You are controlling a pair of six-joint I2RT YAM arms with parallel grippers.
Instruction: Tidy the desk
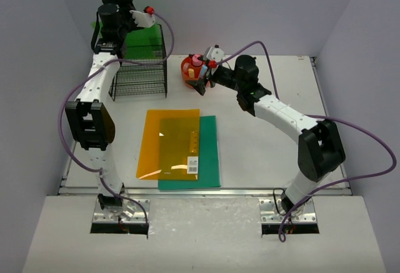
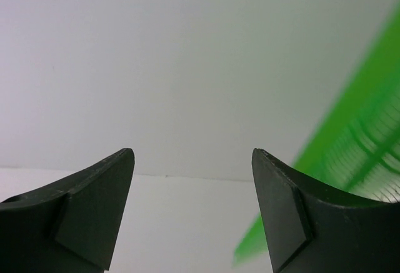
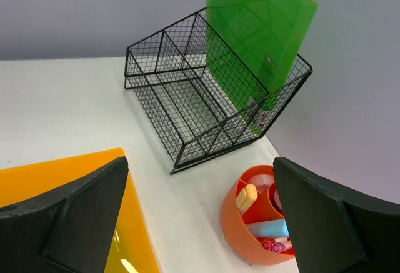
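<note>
The desk is a white tabletop. A black wire rack stands at the back left with a green folder upright in it. An orange pen cup holding markers stands to the rack's right. A translucent orange folder lies on a dark green folder at the front middle. My left gripper is open and empty, raised by the back wall beside the green folder. My right gripper is open and empty, over the desk next to the pen cup.
Pale grey walls close in the desk at the back and both sides. A metal rail runs along the front edge. In the right wrist view the rack is just beyond the cup, and the orange folder's corner is at the left.
</note>
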